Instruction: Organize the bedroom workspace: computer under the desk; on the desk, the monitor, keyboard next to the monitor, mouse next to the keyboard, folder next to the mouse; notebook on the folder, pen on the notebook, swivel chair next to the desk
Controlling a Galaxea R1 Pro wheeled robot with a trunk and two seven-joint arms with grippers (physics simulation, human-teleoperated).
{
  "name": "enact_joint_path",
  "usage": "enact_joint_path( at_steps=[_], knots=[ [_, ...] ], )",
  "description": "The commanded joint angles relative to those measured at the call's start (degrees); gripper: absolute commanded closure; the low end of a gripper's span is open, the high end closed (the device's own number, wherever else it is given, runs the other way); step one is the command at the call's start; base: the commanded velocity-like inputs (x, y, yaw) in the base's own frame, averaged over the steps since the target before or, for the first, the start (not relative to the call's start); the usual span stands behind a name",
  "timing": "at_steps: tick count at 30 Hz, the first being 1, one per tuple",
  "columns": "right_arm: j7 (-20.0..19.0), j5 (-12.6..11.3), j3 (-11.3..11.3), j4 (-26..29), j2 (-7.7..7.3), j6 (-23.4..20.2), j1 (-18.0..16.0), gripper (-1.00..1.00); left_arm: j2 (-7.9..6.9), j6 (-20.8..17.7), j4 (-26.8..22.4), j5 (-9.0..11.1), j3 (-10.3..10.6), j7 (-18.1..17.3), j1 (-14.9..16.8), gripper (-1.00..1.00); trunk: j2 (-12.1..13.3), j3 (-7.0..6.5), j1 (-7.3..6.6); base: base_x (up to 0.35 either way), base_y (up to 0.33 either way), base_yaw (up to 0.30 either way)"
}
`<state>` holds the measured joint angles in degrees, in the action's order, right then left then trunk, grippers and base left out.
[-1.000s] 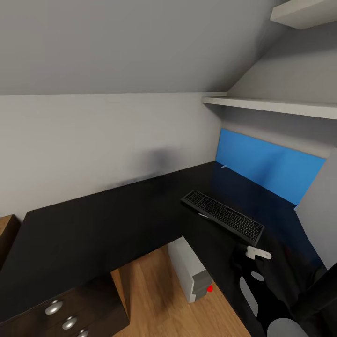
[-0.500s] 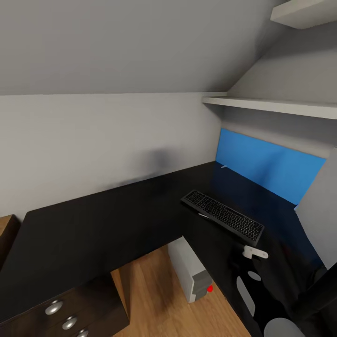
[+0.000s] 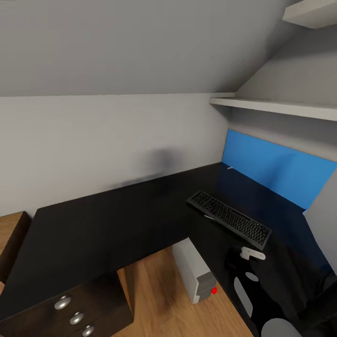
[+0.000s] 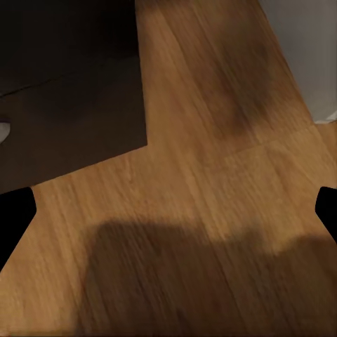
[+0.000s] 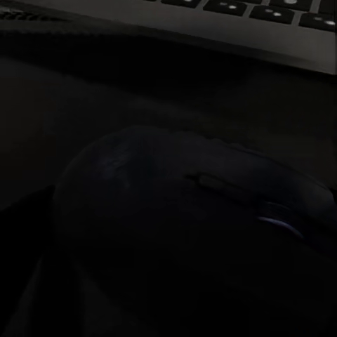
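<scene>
The keyboard [image 3: 229, 219] lies on the surface [image 3: 117, 220], the computer [image 3: 194, 270] beneath. The mouse [image 5: 189, 217] sits beside the keyboard; right claw's state I cannot tell, left claw [image 4: 168, 210] spread empty.

No legible text, label, brand or number is present. The keyboard [image 3: 229, 219] key legends are too small to read.

A wooden plank floor [image 3: 154, 285] lies at the 6 o'clock area of the head view. A plain grey wall [image 3: 93, 140] spans 9 to 12 o'clock beneath a sloped ceiling [image 3: 140, 42]. Two white wall shelves [image 3: 281, 107] are mounted at 2 o'clock, one above the other. A light wooden unit [image 3: 11, 229] stands at 9 o'clock.
</scene>
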<state>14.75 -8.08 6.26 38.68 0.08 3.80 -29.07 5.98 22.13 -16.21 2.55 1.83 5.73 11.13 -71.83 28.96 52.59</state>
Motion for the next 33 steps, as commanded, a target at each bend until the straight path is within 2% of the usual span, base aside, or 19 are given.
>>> enact_joint_path(
  at_steps=[1, 9, 26, 29, 33],
  knots=[
    [-0.04, -0.87, 0.01, -0.04, 0.01, 0.30, -0.02, 1.00, 0.00, 0.19, 0.04, 0.26, 0.20, 0.23, 0.04, -1.00, 0.39, -0.13, -0.23, 0.000, 0.000, 0.018],
    [0.01, -0.87, -0.02, -0.02, 0.09, 0.33, -0.02, 1.00, 0.00, 0.20, 0.04, 0.26, 0.25, 0.24, 0.04, -1.00, 3.60, -1.53, -1.99, 0.000, 0.000, 0.056],
    [0.02, -0.54, -0.08, -0.10, 0.20, 0.42, -0.02, 1.00, 0.00, 0.20, 0.04, 0.29, 0.20, 0.43, 0.04, -1.00, 10.41, -3.95, -5.72, 0.000, 0.000, 0.230],
    [0.02, -0.48, -0.14, -0.10, 0.52, 1.53, -0.02, 1.00, 0.00, 0.20, 0.04, 0.36, 0.20, 0.48, 0.04, -1.00, 11.62, -4.35, -6.38, 0.000, 0.000, 0.239],
    [0.07, -0.01, -0.08, -0.21, 2.04, 7.03, -0.02, 1.00, -0.02, 0.20, 0.04, 0.46, 0.12, 0.50, 0.04, -1.00, 13.22, -4.93, -7.26, 0.000, 0.000, 0.250]
  ],
)
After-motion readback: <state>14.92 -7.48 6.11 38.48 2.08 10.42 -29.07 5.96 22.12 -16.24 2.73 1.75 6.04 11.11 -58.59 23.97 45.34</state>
